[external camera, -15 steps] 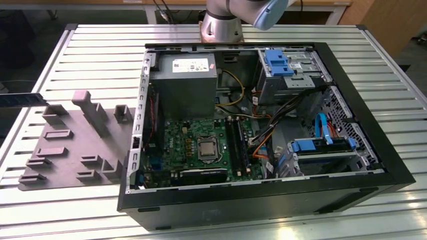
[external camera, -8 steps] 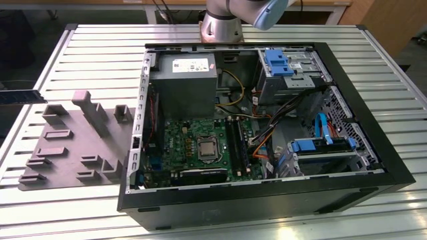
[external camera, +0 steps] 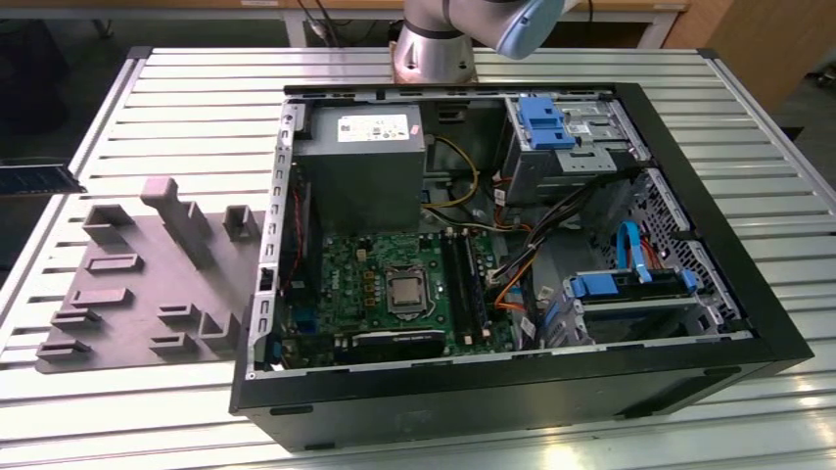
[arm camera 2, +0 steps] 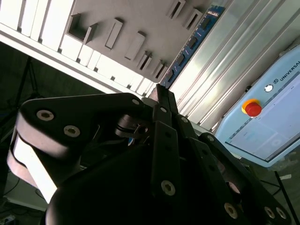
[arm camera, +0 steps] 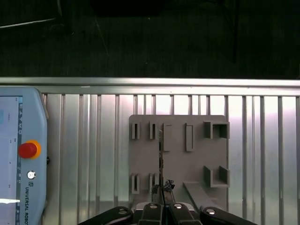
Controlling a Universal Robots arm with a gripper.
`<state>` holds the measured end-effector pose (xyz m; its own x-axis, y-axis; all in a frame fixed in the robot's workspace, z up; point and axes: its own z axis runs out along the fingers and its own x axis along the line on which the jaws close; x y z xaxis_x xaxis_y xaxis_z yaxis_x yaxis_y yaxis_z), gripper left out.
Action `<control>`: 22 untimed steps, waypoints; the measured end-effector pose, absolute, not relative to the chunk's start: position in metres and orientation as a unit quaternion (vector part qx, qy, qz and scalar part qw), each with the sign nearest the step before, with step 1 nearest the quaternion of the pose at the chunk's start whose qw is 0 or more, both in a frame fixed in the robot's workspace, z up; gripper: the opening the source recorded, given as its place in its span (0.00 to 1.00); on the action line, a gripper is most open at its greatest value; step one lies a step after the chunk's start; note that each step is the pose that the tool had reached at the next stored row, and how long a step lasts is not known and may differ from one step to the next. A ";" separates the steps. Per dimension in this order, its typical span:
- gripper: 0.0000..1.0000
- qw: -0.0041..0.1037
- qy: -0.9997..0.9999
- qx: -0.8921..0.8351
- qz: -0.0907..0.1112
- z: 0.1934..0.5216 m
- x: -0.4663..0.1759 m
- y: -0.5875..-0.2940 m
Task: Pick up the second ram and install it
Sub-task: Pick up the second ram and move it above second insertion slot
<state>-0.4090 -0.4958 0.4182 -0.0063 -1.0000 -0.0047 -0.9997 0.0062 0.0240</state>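
Observation:
The second ram is a thin blue stick with dark chips. My gripper is shut on its near end. In the first wrist view the ram shows edge-on, rising from the gripper over the grey holder plate. In the exterior view the ram's tip pokes in at the left edge, above and left of the holder plate. The open computer case holds the green motherboard with long black slots.
A light blue teach pendant with a red stop button lies on the slatted metal table, beside the holder plate. Inside the case are a grey power-supply box, cable bundles and blue drive brackets. The arm's base stands behind the case.

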 end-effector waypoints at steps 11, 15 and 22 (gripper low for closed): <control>0.11 0.007 -0.709 0.705 -0.010 0.419 -0.406 -0.496; 0.11 0.007 -0.709 0.705 -0.010 0.419 -0.403 -0.496; 0.11 0.007 -0.709 0.705 -0.010 0.419 -0.396 -0.496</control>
